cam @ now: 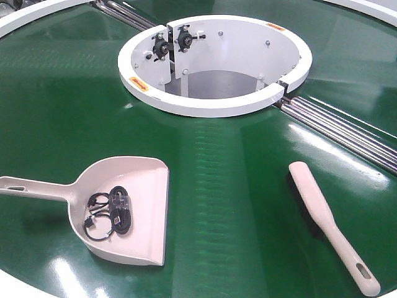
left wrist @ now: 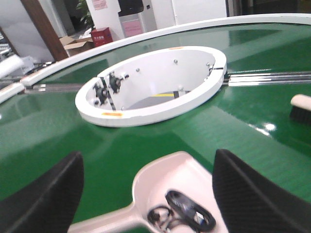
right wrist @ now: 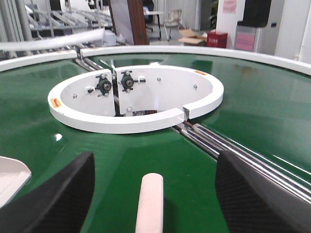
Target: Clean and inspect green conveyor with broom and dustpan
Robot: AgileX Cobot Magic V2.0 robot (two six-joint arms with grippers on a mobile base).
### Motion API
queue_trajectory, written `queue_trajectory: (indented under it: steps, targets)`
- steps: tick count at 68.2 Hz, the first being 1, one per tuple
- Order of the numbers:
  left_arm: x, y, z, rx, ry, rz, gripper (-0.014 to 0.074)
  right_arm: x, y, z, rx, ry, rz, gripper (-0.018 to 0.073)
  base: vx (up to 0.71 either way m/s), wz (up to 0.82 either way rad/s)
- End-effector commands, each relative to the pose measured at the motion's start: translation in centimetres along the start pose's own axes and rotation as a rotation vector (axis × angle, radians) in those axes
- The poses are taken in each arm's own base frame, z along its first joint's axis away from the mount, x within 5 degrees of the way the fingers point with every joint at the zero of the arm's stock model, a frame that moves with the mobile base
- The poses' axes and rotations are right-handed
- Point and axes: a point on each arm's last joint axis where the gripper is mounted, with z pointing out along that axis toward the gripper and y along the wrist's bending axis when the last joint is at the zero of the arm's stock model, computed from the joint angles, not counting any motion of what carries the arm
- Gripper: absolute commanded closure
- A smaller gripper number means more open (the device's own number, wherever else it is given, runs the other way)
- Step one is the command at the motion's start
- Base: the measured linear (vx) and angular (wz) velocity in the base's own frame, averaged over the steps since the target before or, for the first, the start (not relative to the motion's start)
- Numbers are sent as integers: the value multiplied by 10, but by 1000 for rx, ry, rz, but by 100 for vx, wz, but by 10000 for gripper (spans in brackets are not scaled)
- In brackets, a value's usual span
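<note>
Left gripper [left wrist: 146, 194] spread wide, black fingers [left wrist: 43, 199] at both lower corners of left wrist view, nothing pinched; dustpan [left wrist: 165, 179] lying between and just beyond them, handle end running toward cam, scoop mouth pointing right. Right gripper [right wrist: 153, 199] likewise spread, fingers [right wrist: 58, 199] flanking broom [right wrist: 150, 204] w/o touching; rounded broom tip centred in the gap, pointing far toward hub. In front view: dustpan [cam: 124, 211] resting flat on conveyor [cam: 236, 186], near left, handle reaching out to left edge, open lip facing right/near. Beige, raised sides, slotted hole in handle. Inside scoop: small bundle of black cable [cam: 108, 214] w/ connectors, coiled loosely. Broom [cam: 329, 223] near right, well apart from dustpan, lying flat at a diagonal, wide end far-left, tapered handle w/ slot hole near-right. Beige top; dark bristles seen under broom end in left wrist view at right edge [left wrist: 301, 109]. Belt glossy dark green, strong light reflections, white rim [right wrist: 194, 51] curving round far side. White ring hub far centre, split in segments, two black knobs [cam: 170, 43] on inner wall, orange labels on top face. Steel rollers [cam: 347, 127] running from hub toward right; another set far left.
</note>
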Motion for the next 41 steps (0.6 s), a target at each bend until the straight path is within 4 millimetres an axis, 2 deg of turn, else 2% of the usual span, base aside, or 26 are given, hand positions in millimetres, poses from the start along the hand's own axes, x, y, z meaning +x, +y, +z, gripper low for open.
queue_trajectory:
  steps: [1,4,8,17,21,25,27,33,35,41]
  targets:
    - [19,-2,0,-54,-94,-74,88,-3,-1,-4,13,-112,-10,55,0,0]
    - [37,-5,4,-67,-86,-108,90,4,-1,-4,13,-101,-10,55,0,0]
    - [50,-6,7,-92,-102,-151,94,12,-1,-1,13,-76,-8,55,0,0]
    - [58,-6,11,-111,-119,-247,97,25,-2,3,14,-39,-10,69,0,0]
    - [59,-6,11,-107,-110,-239,127,25,-2,3,16,-56,-11,124,0,0]
    - [59,-6,11,-104,-103,-224,215,23,-2,3,17,-76,-10,225,0,0]
    - [59,-6,11,-101,-100,-225,293,23,-2,3,17,-76,-8,283,0,0]
    - [59,-8,10,-82,-72,-234,596,24,-2,3,15,-67,-3,536,0,0]
    - [59,-8,10,-81,-72,-235,606,24,-2,3,14,-57,1,576,0,0]
    - [57,-7,10,-93,-94,-234,605,26,-1,3,10,-45,12,570,0,0]
